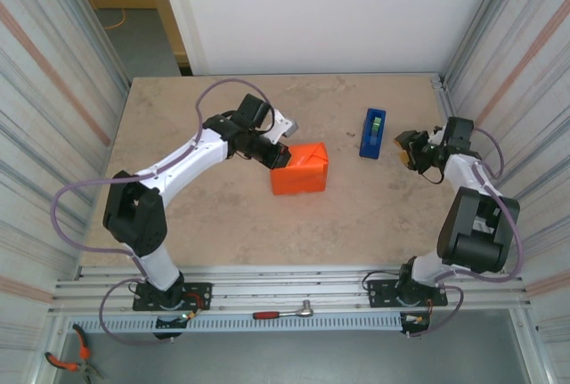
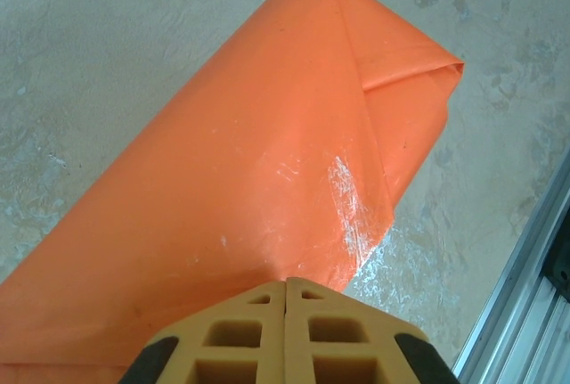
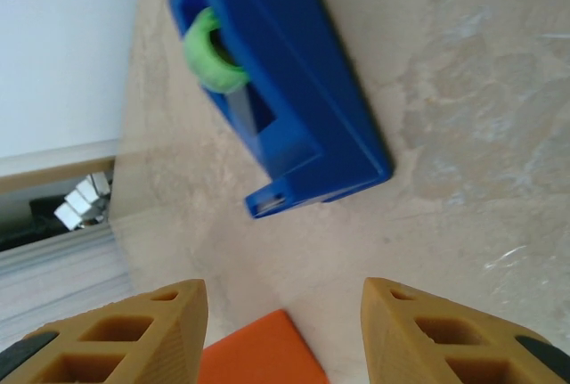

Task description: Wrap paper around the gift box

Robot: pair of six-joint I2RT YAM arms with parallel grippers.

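While one paper (image 1: 301, 170) lies folded, left gripper (image 2: 285, 282) is closed, right gripper (image 3: 283, 293) gapes empty

Bright orange thin paper sheet (image 1: 300, 168) lying wrapped into low, boxy parcel. Parcel sitting around middle of table (image 1: 205, 232), well apart from every edge, long sides running roughly along near edge, slightly skewed. Top face lying smooth and glossy, whitish scuffed streak showing near one long edge. One end folding inward: triangular flap (image 2: 401, 54) overlapping, diagonal crease running to pointed corner. Loose lower edge of paper resting flat against tabletop.
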